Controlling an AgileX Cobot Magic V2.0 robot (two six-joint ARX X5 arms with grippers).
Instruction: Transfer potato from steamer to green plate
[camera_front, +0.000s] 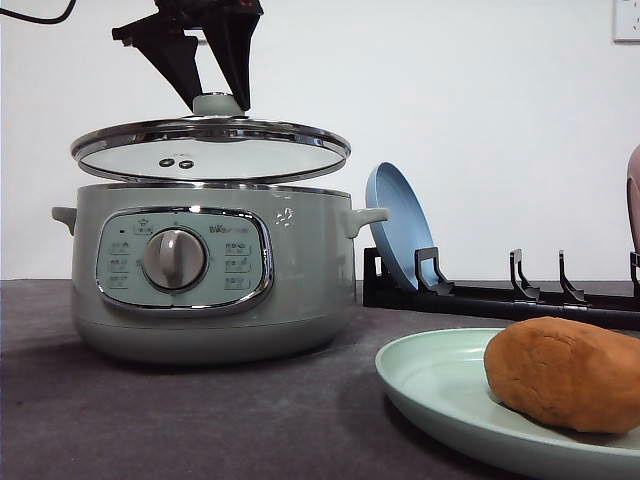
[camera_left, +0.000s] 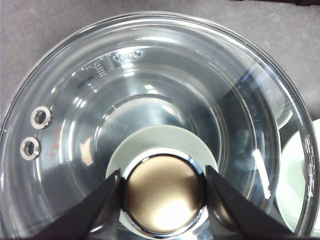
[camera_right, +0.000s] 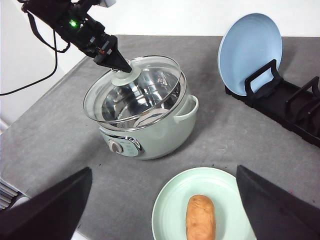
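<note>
Grey matte surface (camera_right: 60, 135) carries everything; landmark for all positions is the large round sage-green steamer (camera_front: 200, 270) with chrome-trimmed panel and silver dial.

Round glass lid (camera_front: 210, 150) with chrome rim hangs just above the steamer's open mouth, not seated, a clear gap showing under it in the front view; tilted somewhat in the right wrist view; bare steel bowl of the steamer visible through the glass, nothing in it that I can make out.

Black slotted plate rack (camera_front: 500, 295) stands beside the steamer on the side away from the left arm; a pale blue round plate (camera_front: 398, 225) leans upright in the slot nearest the steamer.

Pale mint-green shallow plate (camera_right: 170, 210) lies flat in front of the steamer, nearer the camera, apart from it; the orange-brown oblong potato (camera_right: 200, 217) rests on this plate, roughly central.

Left gripper (camera_front: 212, 100): fingers (camera_left: 95, 210) closed against both sides of the lid's green, chrome-capped knob (camera_left: 162, 192), carrying the lid.

Right gripper (camera_right: 162, 200): fingers (camera_right: 50, 210) spread wide, nothing between them, hovering above the green plate and potato.

Judgement: transfer proper looks complete, potato out of steamer and on the correct plate; step in hand is the close-out. Next move likely calls for levelling the lid, centring it over the steamer rim, lowering until seated, then parting the left fingers; right arm needs only to withdraw without touching the potato.
</note>
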